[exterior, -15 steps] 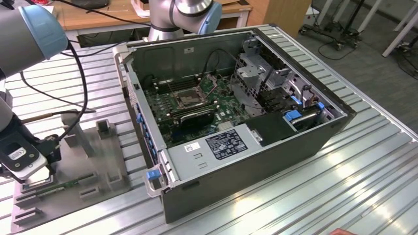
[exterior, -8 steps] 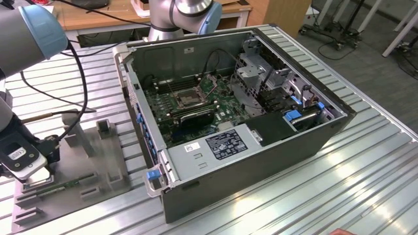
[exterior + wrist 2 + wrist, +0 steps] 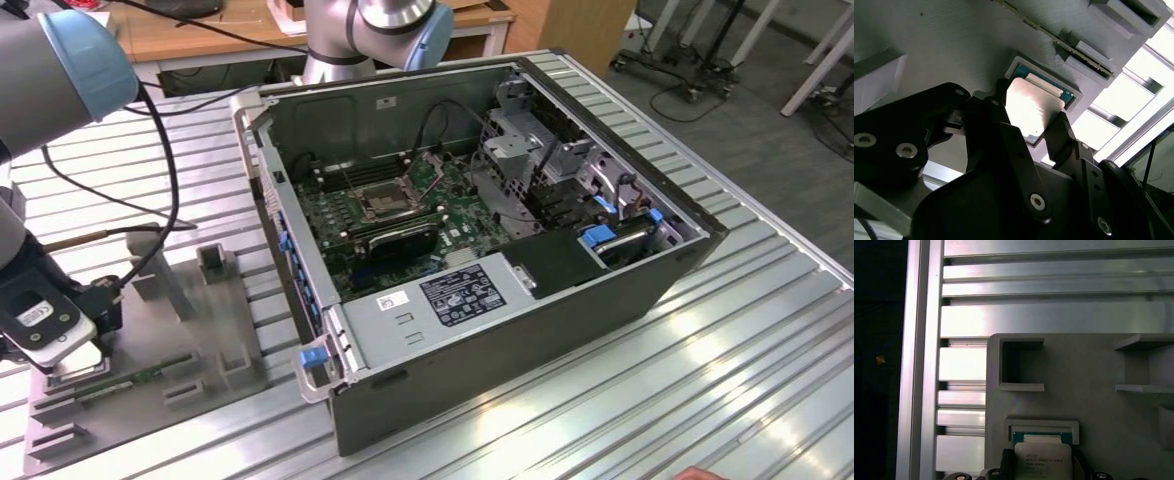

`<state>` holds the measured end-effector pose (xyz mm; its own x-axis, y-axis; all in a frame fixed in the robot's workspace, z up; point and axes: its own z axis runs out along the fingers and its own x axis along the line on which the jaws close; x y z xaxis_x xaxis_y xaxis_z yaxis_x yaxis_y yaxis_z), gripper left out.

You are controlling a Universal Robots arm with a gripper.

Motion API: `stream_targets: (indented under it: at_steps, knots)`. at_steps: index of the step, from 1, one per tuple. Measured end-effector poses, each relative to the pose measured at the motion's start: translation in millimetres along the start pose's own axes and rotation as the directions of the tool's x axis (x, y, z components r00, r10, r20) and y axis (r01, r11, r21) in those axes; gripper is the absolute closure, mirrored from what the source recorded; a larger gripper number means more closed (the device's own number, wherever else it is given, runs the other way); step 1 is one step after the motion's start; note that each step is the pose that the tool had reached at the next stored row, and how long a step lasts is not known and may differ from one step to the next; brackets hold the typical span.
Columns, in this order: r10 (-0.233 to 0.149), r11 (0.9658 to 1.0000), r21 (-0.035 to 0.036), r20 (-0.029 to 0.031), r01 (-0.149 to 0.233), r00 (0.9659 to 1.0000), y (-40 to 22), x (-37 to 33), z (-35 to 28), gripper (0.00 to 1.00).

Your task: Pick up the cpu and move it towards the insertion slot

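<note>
My gripper (image 3: 1031, 106) straddles the cpu (image 3: 1036, 100), which a pocket near the grey fixture's (image 3: 954, 45) edge keeps square for lifting; whether it already clamps, I cannot tell.

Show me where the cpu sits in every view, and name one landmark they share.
Exterior view: covered by the gripper, low at the exterior view's left, over the grey holder.
First wrist view: the cpu lies in the holder's framed pocket.
Second wrist view: the cpu in that same pocket, just ahead of the gripper.
Shared landmark: the grey holder.
</note>
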<state>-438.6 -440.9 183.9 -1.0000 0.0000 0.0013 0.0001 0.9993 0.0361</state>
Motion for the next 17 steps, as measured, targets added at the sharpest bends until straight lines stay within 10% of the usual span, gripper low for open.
stream_targets:
  at_steps: [17]
  knots:
    - [0.000,1.0000,0.0000,0.0000,0.000,1.0000,1.0,0.1,-27.5,0.46]
